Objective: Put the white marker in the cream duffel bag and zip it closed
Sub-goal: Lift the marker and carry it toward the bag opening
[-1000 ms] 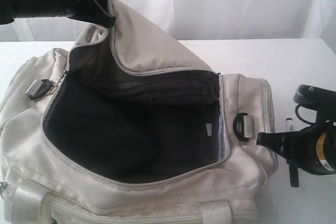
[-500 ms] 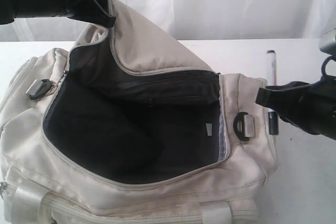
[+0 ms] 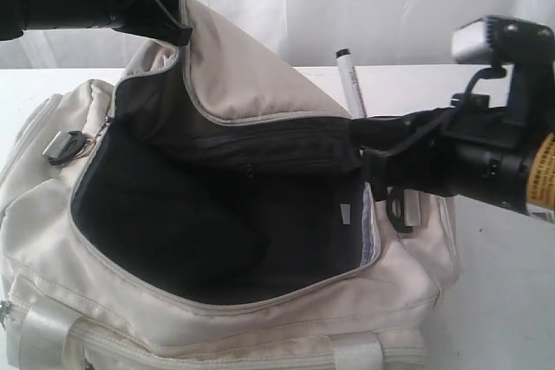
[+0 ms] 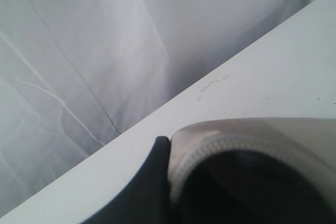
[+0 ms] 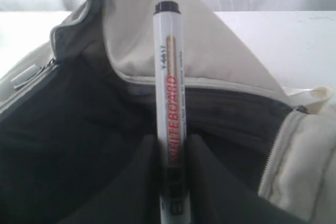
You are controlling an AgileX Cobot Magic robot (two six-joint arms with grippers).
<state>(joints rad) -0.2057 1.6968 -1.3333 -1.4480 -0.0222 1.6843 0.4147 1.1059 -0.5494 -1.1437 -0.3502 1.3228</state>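
right gripper (image 3: 371,140) is clamped on the white marker (image 3: 349,84), low on the barrel. marker stands near upright, one black end up. left gripper (image 3: 171,28) is pinched tight on the lid flap (image 3: 234,67) of the cream duffel bag (image 3: 408,275), flap lifted so the mouth gapes. marker is in the air at the right end of the opening, not in the bag yet.

step in hand, as we read it: carry over and drop. we'd move the right gripper further in over the dark lining (image 3: 199,223) before letting go. from the exterior view we can't quite tell if the marker's lower end is over the opening or over the end panel by the black strap ring (image 3: 397,210). tilt it flatter, go low, then release, so it doesn't bounce off the edge. left side should hold the flap up until the right arm is clear, else the flap drapes onto it.

materials: marker is a slim, hard, glossy cylinder with red print. it will roll, and will slip if the grip loosens. bag is soft matte woven fabric that slumps and creases, with no rigid rim. grey zip tape (image 3: 269,116) runs along the flap edge. table (image 3: 494,301) is flat, white and smooth.
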